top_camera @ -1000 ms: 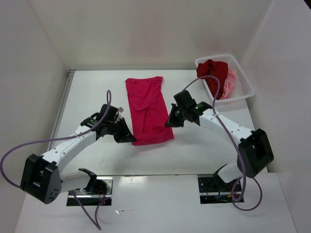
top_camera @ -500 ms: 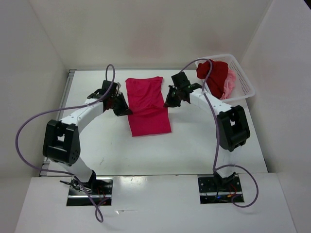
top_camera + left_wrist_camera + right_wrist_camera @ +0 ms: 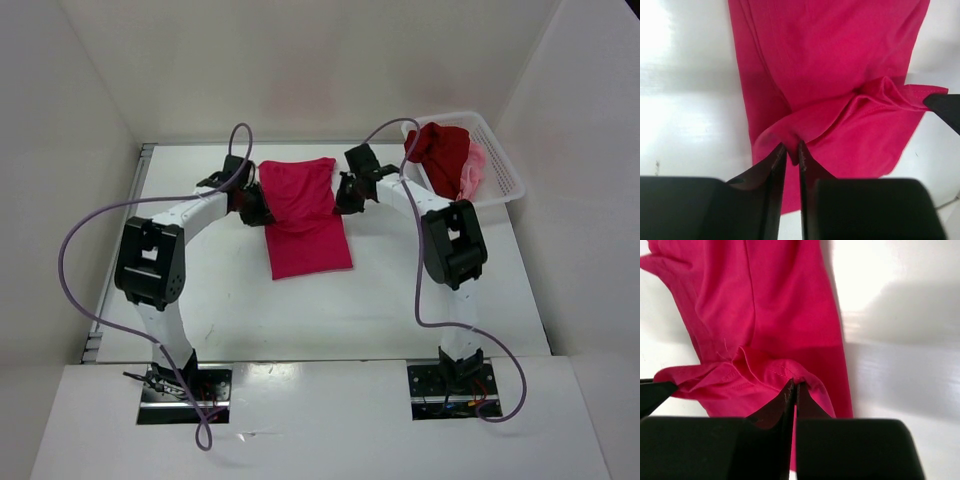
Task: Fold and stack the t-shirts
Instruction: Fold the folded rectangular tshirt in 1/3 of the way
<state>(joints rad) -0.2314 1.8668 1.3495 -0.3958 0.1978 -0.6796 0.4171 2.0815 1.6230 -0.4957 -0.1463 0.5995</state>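
Observation:
The crimson-pink t-shirt (image 3: 303, 215) lies on the table as a long strip, its near end lifted and doubled back over its middle. My left gripper (image 3: 258, 212) is shut on the shirt's left edge (image 3: 790, 150). My right gripper (image 3: 342, 203) is shut on the right edge (image 3: 795, 382). Both hold the folded edge just above the cloth, about halfway up the strip. The dark red t-shirt (image 3: 440, 148) and the light pink t-shirt (image 3: 474, 170) lie bunched in the basket at the back right.
The white mesh basket (image 3: 503, 165) stands at the back right by the right wall. White walls close in the table on the left, back and right. Both arms reach far out, with purple cables looping above them.
Both grippers have carried the shirt's near end away from me, from the front of the strip to about its middle. The shirt now lies doubled and looks shorter.

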